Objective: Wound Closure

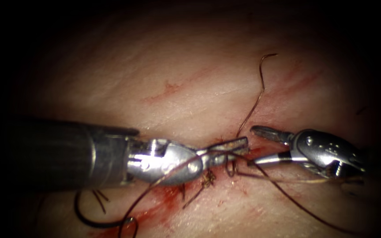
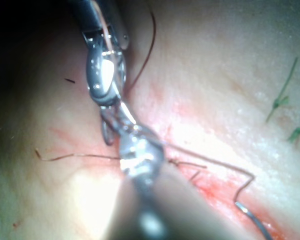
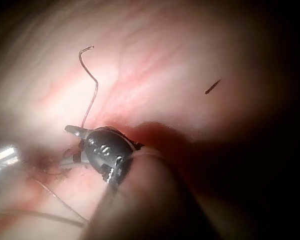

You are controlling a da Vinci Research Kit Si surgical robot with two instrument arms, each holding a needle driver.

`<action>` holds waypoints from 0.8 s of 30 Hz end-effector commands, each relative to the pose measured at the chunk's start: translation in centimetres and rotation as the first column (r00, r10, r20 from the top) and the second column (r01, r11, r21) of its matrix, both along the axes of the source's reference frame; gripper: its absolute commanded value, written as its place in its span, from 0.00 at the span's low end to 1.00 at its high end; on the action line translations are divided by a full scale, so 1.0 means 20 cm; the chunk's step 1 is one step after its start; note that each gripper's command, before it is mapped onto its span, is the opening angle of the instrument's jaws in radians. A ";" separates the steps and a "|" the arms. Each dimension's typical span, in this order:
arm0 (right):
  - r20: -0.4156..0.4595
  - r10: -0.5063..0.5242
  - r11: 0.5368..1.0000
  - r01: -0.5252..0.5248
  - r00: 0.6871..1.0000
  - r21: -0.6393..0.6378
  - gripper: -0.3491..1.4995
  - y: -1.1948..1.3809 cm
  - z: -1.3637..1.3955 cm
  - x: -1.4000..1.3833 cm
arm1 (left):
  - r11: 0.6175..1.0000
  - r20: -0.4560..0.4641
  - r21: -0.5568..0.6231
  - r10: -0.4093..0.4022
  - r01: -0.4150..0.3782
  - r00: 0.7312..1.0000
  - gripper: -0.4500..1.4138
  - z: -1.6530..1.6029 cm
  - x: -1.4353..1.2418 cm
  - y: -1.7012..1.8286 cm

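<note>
far left in the endoscope view the left arm's shaft comes in level across the tissue [image 1: 186,66], w/ a dark curved needle lying under it near the lower edge. the left tool [image 1: 230,147] reaches the cut [image 1: 248,152] at mid-frame; its jaws look pressed together at the tip, but can't tell whether they pinch thread or nothing. a strand runs over the tool's wrist and curls down-left past the red fluid [image 1: 155,211] smeared below the tool. just below the left jaws sits a small dark knot [image 1: 208,177] on the tissue, w/ short cut ends sticking out beside it.

from the cut a stiff thread tail [image 1: 259,94] rises upward and hooks over at its top end, free of both tools. the same tail stands up from the tissue in the right wrist view [image 3: 90,85].

right of the cut the right tool [image 1: 255,145] has its jaws spread wide, upper one pointing left above the cut, lower one level beneath it, holding nothing. a strand passes by the lower jaw and trails off down-right. the two tool tips are near each other, not touching.

needle: it also shows on the reddened tissue in the left wrist view.
</note>
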State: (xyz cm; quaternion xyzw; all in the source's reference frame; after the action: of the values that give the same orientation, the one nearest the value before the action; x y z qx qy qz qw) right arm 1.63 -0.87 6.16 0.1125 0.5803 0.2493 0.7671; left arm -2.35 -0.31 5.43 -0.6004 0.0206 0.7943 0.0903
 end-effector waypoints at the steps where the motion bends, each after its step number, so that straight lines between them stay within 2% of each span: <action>1: -0.005 -0.016 1.000 0.016 1.000 -0.004 0.89 -0.004 0.011 0.016 | 1.000 0.005 0.009 -0.001 0.001 1.000 0.00 0.001 -0.001 0.000; 4: 0.019 -0.038 0.999 0.038 0.999 -0.011 0.89 -0.007 0.021 0.026 | 1.000 0.011 0.020 -0.004 0.004 1.000 0.00 -0.001 0.001 0.007; 9: 0.003 -0.054 0.998 0.054 0.999 -0.008 0.89 -0.009 0.020 0.032 | 0.999 0.017 0.037 -0.007 0.006 1.000 0.00 -0.006 0.004 0.016; 18: 0.015 -0.073 0.997 0.073 0.997 0.009 0.89 -0.001 0.014 0.005 | 1.000 0.013 0.026 -0.005 0.005 1.000 0.00 0.000 0.004 0.013; 24: 0.018 -0.065 0.998 0.065 0.998 0.005 0.89 -0.001 0.017 0.017 | 1.000 0.016 0.022 -0.007 0.006 1.000 0.00 0.001 0.001 0.011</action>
State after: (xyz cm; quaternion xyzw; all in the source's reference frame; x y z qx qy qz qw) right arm 1.93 -0.84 6.45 0.1311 0.5689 0.2268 0.7796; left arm -2.29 -0.06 5.40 -0.6051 0.0132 0.7898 0.0995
